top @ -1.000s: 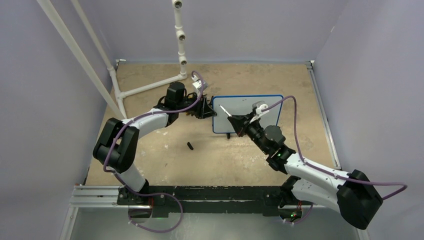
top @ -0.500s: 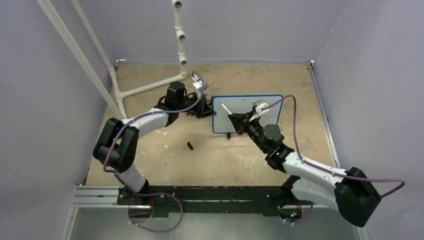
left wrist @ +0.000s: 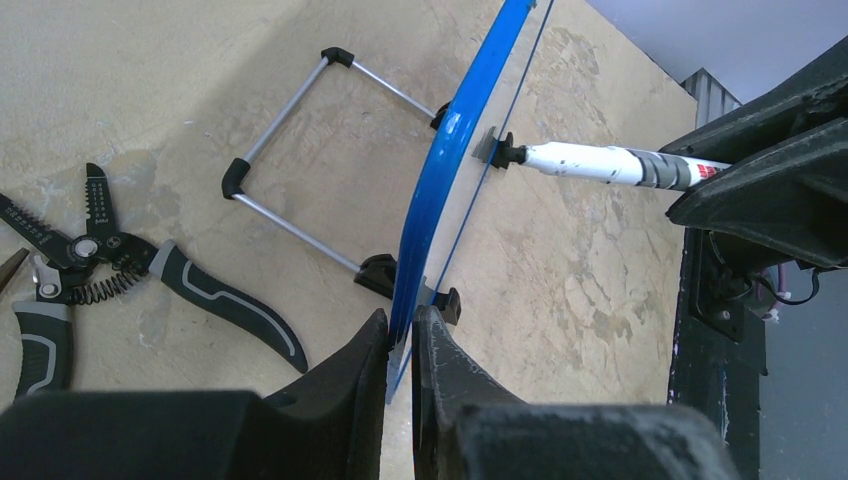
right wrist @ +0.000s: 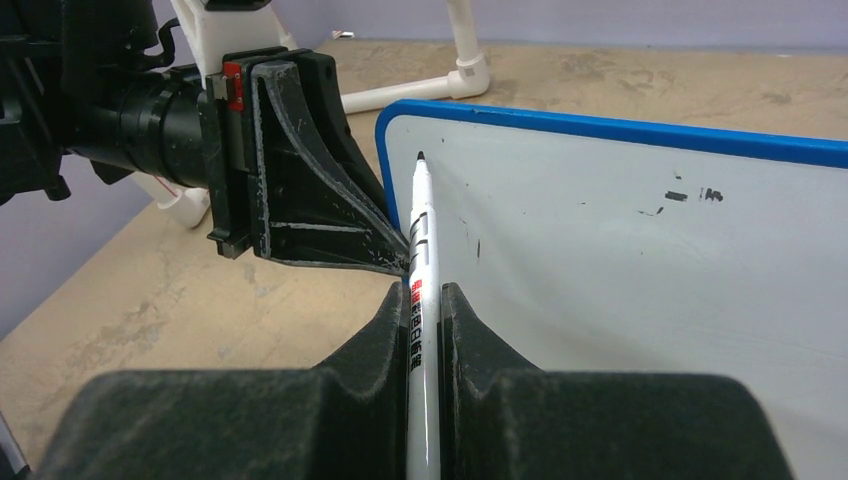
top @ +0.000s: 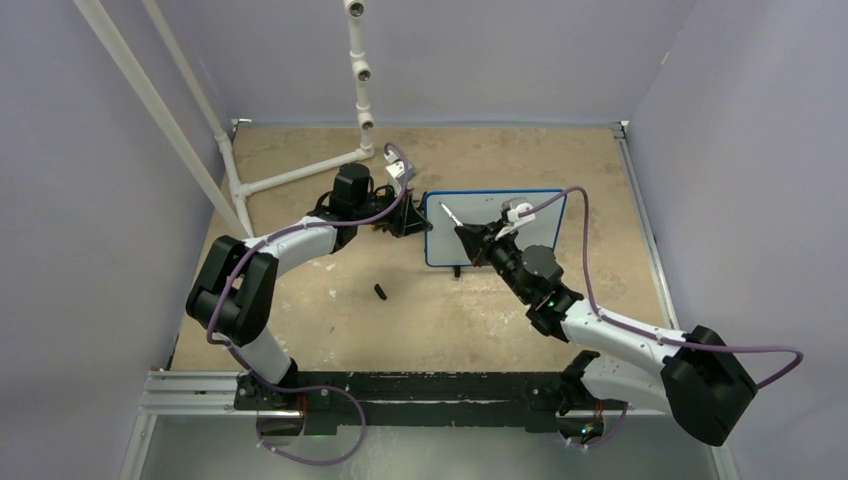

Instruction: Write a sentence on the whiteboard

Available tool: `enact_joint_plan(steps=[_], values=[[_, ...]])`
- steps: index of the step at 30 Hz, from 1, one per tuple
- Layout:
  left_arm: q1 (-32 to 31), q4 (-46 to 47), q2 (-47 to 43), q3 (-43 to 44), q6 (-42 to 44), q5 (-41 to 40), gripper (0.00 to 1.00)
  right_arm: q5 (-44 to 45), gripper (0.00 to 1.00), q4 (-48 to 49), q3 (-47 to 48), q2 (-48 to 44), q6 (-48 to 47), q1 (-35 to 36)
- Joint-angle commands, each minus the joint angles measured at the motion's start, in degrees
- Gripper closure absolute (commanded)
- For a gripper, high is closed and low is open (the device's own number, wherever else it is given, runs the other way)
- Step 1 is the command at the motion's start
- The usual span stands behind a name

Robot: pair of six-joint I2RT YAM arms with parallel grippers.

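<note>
Since a moment ago, the right arm has slid a little to the left, and the left gripper (top: 415,222) has pinched shut.

From above, the whiteboard (top: 482,207) stands near the middle of the table (top: 450,330), a little closer to the far edge. Its long side runs from left to right, and its white face looks toward the near edge. The left gripper is at the board's left edge. The right gripper (top: 468,238) holds a marker (top: 451,216) that points up and left, toward the board's top left corner. A small black thing (top: 380,292) lies on the table, well apart from the board, on the near side. White pipes (top: 300,175) stand by the far left corner.

From the left wrist, the board shows from its side, like a thin blue line going up and away. The left gripper's two fingers are closed tight on the blue frame at its low end. The marker comes in from the right, lying flat, and its tip is just short of the board's face. A wire stand (left wrist: 235,180) with black ends sits on the table on the board's left side. Pliers (left wrist: 215,305) lie farther left.

From the right wrist, the right gripper is closed on the marker. The marker points straight ahead, with its black tip by the board's top left corner. A few small black marks (right wrist: 677,196) sit near the board's top edge.
</note>
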Motion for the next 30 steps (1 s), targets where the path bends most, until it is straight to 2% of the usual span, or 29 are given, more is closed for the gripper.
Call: enact_joint_plan(steps=[1, 11, 30], values=[[-0.32, 0.16, 0.49, 1.87, 1.43, -0.15, 1.00, 1.81, 1.00, 3.10, 3.01, 0.96, 0.22, 0.32], [-0.32, -0.01, 0.58, 1.96, 1.75, -0.07, 1.00, 4.31, 1.00, 3.29, 3.34, 2.40, 0.74, 0.32], [-0.32, -0.27, 0.32, 2.13, 1.98, -0.13, 1.00, 1.67, 1.00, 2.43, 3.54, 5.23, -0.27, 1.69]])
